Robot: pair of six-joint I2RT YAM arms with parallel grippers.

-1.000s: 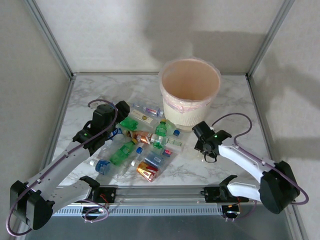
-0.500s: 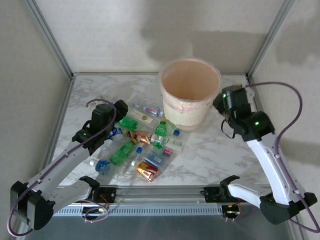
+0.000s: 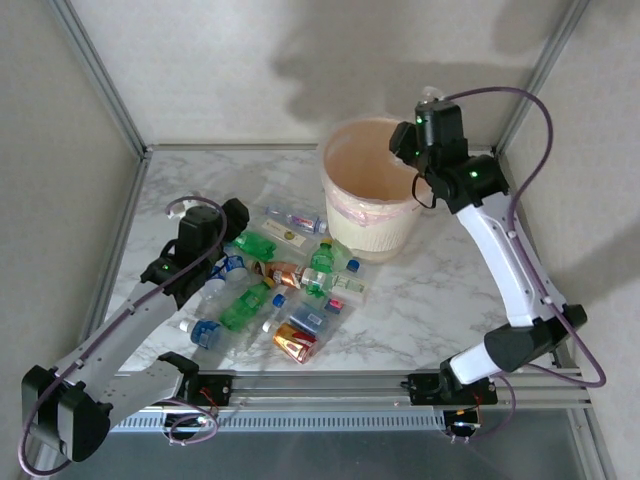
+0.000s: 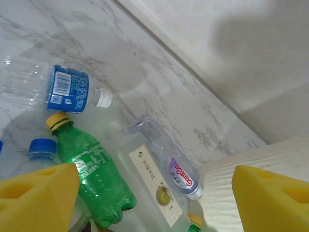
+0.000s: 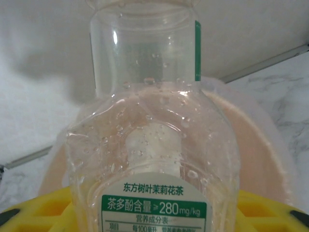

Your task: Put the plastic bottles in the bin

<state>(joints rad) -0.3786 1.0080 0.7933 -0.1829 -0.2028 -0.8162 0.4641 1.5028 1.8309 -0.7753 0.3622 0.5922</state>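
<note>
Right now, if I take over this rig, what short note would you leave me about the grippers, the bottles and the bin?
Left gripper: open, hovering over the pile of small plastic bottles, green, clear and copper-orange, lying on the marble table left of the bin.
Right gripper: shut on a clear plastic bottle with a green-white label, raised above the rim of the round peach-cream bin.
Done: one bottle lifted; the bin looks empty from above.
Left to do: release it into the bin, then clear the pile.

A white marble-patterned table (image 3: 440,290) sits inside plain beige walls (image 3: 200,70) joined by slanting aluminium corner posts (image 3: 98,72).
</note>
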